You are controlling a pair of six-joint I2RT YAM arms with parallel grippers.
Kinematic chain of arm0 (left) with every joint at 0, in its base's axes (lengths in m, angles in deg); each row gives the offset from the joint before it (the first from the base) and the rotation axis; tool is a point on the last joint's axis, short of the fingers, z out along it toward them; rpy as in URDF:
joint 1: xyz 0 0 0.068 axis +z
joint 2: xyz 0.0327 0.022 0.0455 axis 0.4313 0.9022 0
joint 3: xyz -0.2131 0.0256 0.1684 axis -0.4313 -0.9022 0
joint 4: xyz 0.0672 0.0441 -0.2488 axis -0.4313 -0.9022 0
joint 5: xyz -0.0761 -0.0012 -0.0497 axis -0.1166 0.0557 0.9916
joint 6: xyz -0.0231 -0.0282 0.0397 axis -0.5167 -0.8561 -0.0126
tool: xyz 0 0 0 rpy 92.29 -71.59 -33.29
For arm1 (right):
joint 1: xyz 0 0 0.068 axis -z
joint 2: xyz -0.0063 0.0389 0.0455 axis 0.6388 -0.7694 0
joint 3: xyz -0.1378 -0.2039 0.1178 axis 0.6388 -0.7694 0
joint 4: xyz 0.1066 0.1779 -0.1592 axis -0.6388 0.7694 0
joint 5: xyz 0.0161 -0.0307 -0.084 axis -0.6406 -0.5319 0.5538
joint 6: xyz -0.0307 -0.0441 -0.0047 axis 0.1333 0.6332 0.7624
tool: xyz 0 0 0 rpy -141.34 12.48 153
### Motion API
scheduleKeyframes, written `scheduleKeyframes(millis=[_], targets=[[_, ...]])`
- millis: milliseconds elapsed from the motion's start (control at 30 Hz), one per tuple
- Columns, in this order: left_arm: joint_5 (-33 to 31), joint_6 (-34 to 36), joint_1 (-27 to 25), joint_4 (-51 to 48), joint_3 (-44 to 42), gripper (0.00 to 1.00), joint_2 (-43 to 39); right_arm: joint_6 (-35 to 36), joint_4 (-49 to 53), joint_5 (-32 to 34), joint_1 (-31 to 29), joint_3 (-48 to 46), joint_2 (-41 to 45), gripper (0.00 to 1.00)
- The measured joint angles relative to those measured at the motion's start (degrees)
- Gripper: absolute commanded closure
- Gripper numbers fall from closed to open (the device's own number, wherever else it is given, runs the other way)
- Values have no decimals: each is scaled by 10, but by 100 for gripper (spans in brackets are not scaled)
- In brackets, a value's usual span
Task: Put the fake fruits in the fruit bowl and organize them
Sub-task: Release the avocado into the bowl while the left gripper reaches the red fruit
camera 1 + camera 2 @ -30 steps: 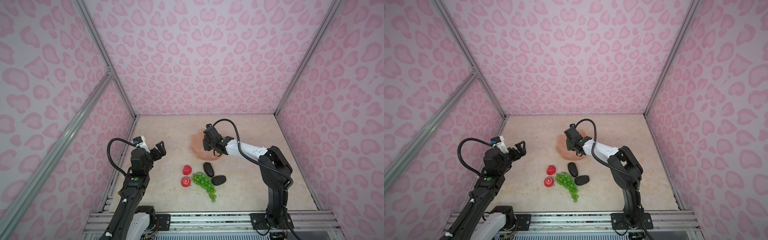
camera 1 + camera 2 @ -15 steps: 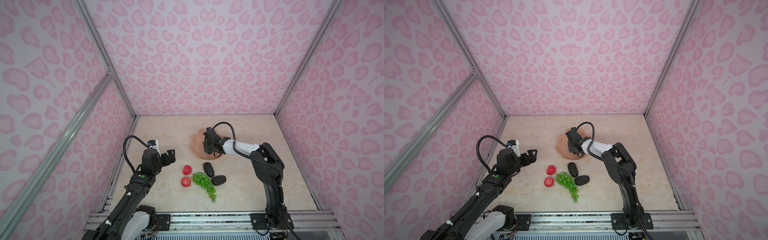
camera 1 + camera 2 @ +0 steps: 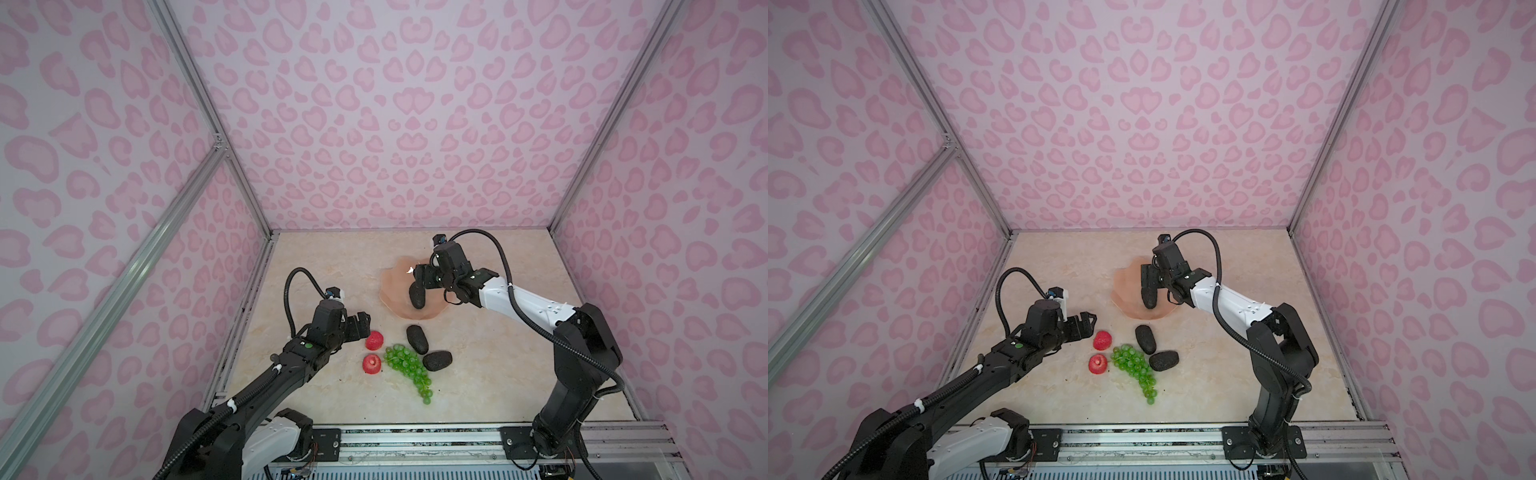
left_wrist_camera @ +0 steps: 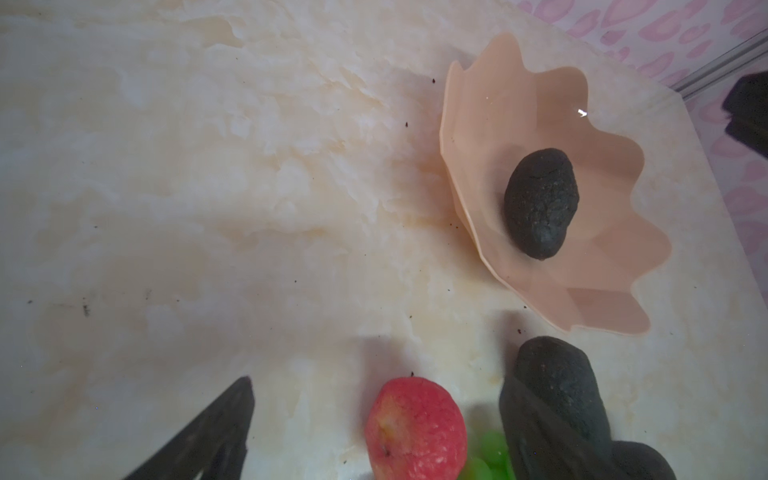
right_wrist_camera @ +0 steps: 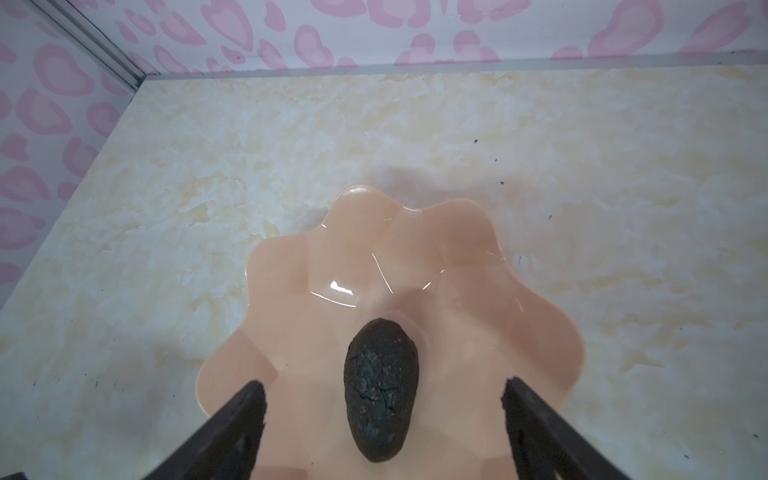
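Note:
The peach fruit bowl [image 3: 392,286] [image 3: 1124,286] holds one dark avocado [image 3: 417,296] [image 5: 380,388] [image 4: 540,203]. My right gripper [image 3: 424,279] [image 5: 383,384] hovers open just above it, fingers wide on either side and not touching. On the table lie two red apples [image 3: 374,340] [image 3: 371,364], green grapes [image 3: 407,368] and two more avocados [image 3: 417,339] [image 3: 437,360]. My left gripper [image 3: 361,323] [image 4: 380,386] is open, low beside the farther apple [image 4: 415,428], which sits below its fingers without contact.
Pink patterned walls with metal frame posts close in the marble table on three sides. The metal rail [image 3: 415,436] carrying both arm bases runs along the front edge. In the left wrist view, one finger overlaps the nearest table avocado [image 4: 557,374].
My right gripper has opened and let the avocado go into the bowl. My left arm has reached forward and down towards the apples.

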Motion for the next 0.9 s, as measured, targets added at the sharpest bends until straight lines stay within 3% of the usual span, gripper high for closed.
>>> scheduleKeyframes(millis=[500,700,900], targets=[[-11,-8,-60,4,51,18,146,0,-1,-9,19,-47,45,10],[-11,-17,-76,0,62,38,187,-5,-2,-11,30,-62,52,10],[-16,-25,-82,-4,62,47,185,-9,-2,-11,35,-71,57,11]])
